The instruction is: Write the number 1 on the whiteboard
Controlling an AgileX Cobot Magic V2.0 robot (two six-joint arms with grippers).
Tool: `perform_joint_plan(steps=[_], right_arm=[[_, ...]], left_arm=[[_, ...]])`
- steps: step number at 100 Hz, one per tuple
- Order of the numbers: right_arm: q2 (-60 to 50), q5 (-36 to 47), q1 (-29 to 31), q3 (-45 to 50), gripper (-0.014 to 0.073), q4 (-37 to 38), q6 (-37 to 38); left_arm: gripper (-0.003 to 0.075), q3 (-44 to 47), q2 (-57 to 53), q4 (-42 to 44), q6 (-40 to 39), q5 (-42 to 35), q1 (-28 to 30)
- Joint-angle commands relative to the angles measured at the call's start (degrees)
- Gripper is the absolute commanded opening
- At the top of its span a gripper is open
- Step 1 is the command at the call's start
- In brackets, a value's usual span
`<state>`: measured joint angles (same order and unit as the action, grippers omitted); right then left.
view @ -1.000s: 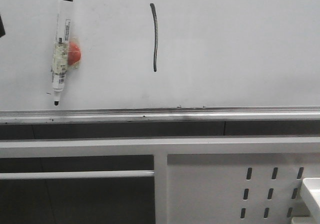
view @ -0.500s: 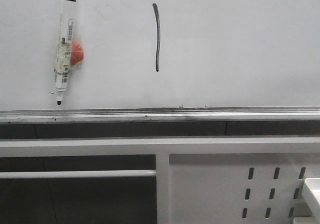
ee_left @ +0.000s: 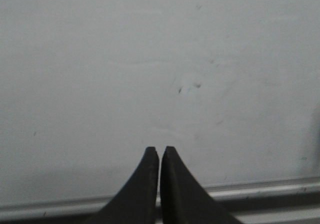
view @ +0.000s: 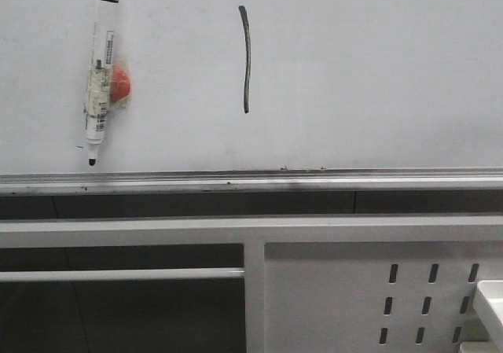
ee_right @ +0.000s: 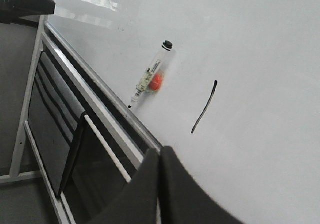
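The number 1 [view: 247,58] is a thin dark, slightly curved vertical stroke on the whiteboard [view: 377,70]; it also shows in the right wrist view [ee_right: 204,107]. The white marker pen [view: 100,74] with a red blob hangs on the board to the left of the stroke, tip down, and shows in the right wrist view [ee_right: 150,76]. Neither gripper shows in the front view. My left gripper [ee_left: 160,150] is shut and empty, facing bare board [ee_left: 150,59] above the ledge. My right gripper [ee_right: 160,151] is shut and empty, away from the pen and stroke.
A silver-grey ledge [view: 251,182] runs along the whiteboard's lower edge. Below it is a white frame with a perforated slotted panel [view: 377,298] at the right and dark openings at the left. A white object [view: 491,306] sits at the lower right corner.
The front view shifted a few pixels after the earliest frame. A dark shape at the left edge has gone out of view. The pen and stroke stay in place on the board.
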<state>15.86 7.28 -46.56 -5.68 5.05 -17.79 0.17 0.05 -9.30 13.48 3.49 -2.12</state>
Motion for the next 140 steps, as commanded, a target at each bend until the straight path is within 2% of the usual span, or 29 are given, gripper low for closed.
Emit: perform_joint_plan(steps=[1,18,48,64,140], right_arm=[[0.4,5.0,0.5,-1.5,-0.0050,0.3,-0.1],[0.4,5.0,0.5,-1.5,-0.0050,0.3,-0.1],[0.4,5.0,0.5,-1.5,-0.0050,0.3,-0.1],[0.4,5.0,0.5,-1.5,-0.0050,0.3,-0.1],[0.4,5.0,0.5,-1.5,-0.0050,0.8,-0.6]], left_arm=[[-0.0020,1.9,-1.2,-0.9,-0.7,2.4,3.4],[-0.0020,2.0,-1.3,-1.2,-0.7,10.5,6.9],[-0.0020,2.0,-1.5,-1.6,-1.3,11.8,6.8],[-0.0020,2.0,-1.5,8.0,-13.5,11.7,6.4],[-0.0020,2.0,-1.5,7.7,-13.5,12.0,5.7]])
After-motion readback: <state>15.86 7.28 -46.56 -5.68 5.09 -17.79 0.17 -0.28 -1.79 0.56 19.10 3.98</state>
